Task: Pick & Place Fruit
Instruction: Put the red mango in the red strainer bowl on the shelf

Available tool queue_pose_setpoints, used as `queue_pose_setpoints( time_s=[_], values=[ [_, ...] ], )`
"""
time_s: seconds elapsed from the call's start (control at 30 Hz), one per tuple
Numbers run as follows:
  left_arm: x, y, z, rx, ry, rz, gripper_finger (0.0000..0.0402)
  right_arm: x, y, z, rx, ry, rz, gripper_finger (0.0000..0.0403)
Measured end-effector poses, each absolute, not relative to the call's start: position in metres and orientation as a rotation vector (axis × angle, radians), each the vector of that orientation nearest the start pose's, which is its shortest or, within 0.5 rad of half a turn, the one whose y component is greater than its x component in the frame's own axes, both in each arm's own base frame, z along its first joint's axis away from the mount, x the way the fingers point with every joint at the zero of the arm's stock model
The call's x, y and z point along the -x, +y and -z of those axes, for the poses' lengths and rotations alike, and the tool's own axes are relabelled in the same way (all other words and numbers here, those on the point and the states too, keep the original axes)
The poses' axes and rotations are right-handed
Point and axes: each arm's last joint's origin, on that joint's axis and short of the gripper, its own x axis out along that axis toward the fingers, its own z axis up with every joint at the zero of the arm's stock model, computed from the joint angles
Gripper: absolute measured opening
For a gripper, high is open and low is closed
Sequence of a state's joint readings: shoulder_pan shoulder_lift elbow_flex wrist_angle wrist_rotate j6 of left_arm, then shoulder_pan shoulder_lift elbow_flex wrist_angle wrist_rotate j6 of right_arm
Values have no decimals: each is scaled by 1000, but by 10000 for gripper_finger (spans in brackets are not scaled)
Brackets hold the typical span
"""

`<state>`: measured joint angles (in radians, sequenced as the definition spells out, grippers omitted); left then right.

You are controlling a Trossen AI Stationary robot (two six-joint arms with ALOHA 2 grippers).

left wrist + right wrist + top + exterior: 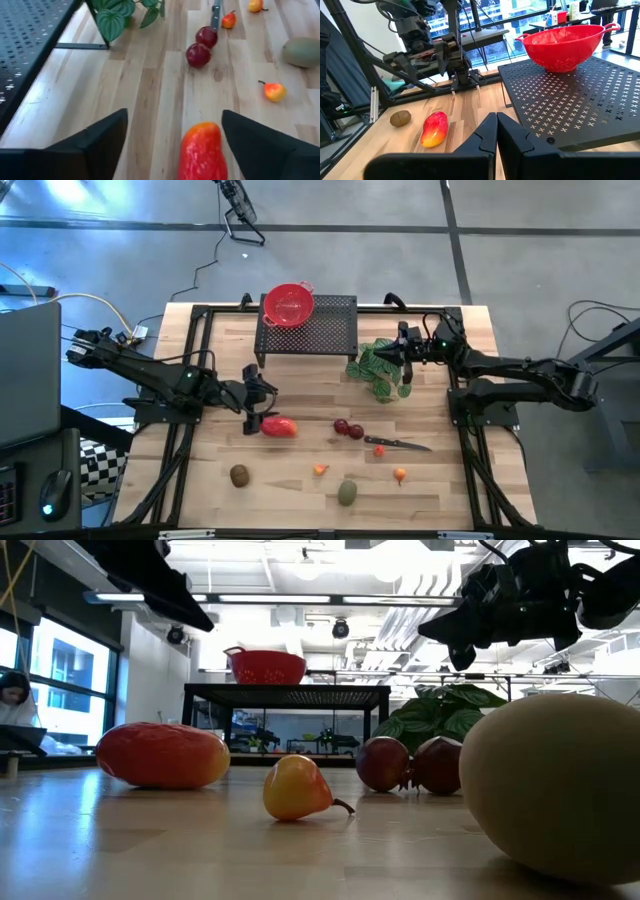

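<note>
Left gripper (262, 420) sits well above the bench (300, 480), left of centre in the high view, jaws spread wide and gripping nothing. The red oblong fruit (280, 427) lies on the wood below its tips; in the left wrist view it shows between the two dark fingers (95, 145), one end toward the camera.

Right gripper (405, 365) hangs at the upper right, over the green leafy plant (375, 370), jaws clenched tight and empty.

Across the middle: two dark-red round fruits (348, 429) touching each other, with the black-handled knife (398, 444) just to their right. Lower down, the brown oval (239, 475) at left, the olive-green oval (347, 493) at centre, two tiny orange pieces (320, 470) either side of it. At the top, a red colander (288, 305) stands on the black perforated rack (320, 330).
</note>
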<state>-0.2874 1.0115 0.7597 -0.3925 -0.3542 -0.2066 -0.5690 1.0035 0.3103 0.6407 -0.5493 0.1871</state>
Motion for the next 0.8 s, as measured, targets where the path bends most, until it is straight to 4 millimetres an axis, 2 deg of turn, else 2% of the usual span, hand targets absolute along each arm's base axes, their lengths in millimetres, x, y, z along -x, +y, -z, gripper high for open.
queue_pose_setpoints(
  time_s=[0.1,0.23,0.57,0.8],
  values=[
    [-202,-50,-267,-1,600,-123,353,-174,-94,-211,-215,41,41,3],
    [-203,-50,-268,16,598,-99,373,-174,-95,-211,-215,37,91,3],
    [-202,-53,-267,94,616,-34,377,-174,-96,-211,-216,36,103,3],
    [-207,-55,-261,82,653,-28,377,-174,-96,-211,-217,36,103,3]
  ],
)
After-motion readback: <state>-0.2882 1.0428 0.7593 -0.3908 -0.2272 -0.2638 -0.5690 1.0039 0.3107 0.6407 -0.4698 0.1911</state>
